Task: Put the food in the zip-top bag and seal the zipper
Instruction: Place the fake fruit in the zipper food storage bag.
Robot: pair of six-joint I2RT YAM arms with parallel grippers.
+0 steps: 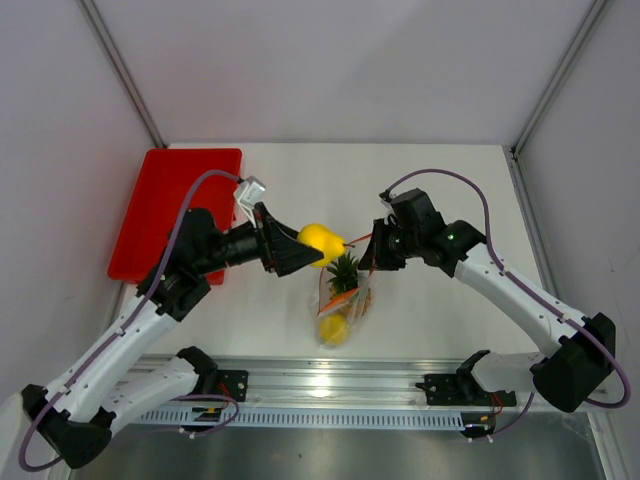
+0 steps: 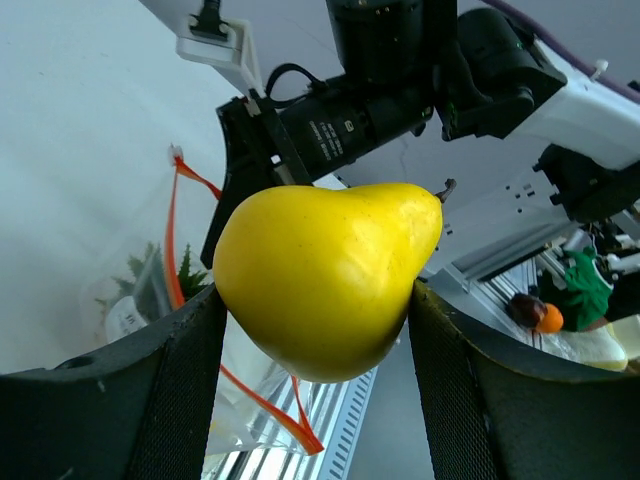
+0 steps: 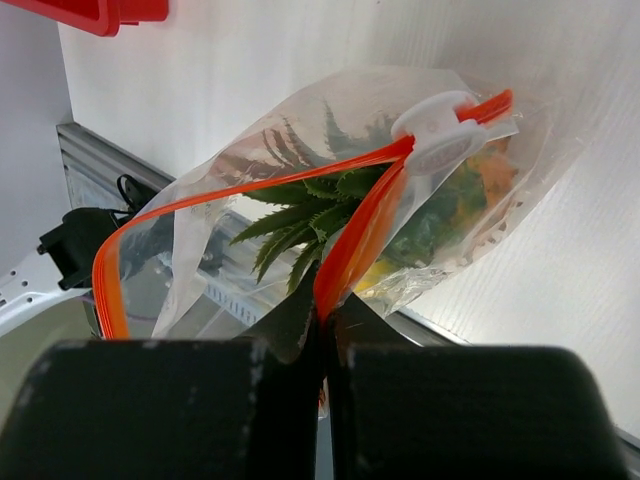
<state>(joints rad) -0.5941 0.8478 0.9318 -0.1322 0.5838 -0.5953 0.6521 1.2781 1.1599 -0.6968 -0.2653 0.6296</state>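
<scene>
My left gripper (image 1: 318,242) is shut on a yellow pear and holds it in the air just above the zip-top bag's mouth; the fruit fills the left wrist view (image 2: 325,275) between my fingers. The clear bag (image 1: 345,300) hangs with its mouth open. My right gripper (image 1: 366,262) is shut on its red zipper strip (image 3: 355,250). The pineapple's green crown (image 1: 343,272) shows inside the bag, also in the right wrist view (image 3: 300,215). A small yellow piece (image 1: 332,330) lies at the bag's near end. I cannot make out a round green fruit.
A red tray (image 1: 150,200) lies at the left rear, partly under my left arm. A white slider (image 3: 440,140) sits on the zipper's far end. A metal rail (image 1: 330,385) runs along the table's near edge. White walls close in both sides.
</scene>
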